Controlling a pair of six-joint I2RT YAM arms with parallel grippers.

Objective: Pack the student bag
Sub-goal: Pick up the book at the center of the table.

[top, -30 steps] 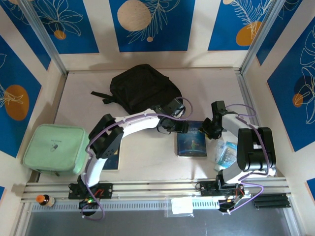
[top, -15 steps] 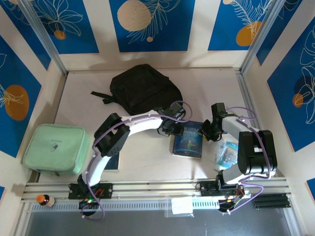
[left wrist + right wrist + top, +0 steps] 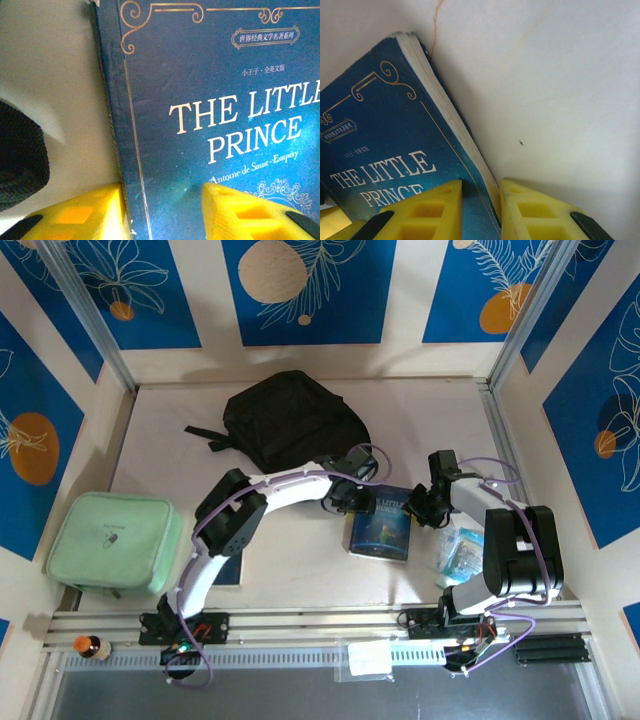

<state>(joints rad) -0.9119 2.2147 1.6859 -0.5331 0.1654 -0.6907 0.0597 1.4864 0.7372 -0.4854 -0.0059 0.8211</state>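
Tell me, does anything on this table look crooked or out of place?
Yes: the blue book lies skewed on the table, its page side pinched by the right hand while the left hand straddles its spine. A thin reddish crack-like line also marks the table near the book's corner.

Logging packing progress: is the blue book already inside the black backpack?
No, the blue book lies out on the table, in front of the black backpack and apart from it.

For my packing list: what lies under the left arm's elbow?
A dark blue flat thing, likely a book; only its near end shows. The arm covers the rest, cover included.
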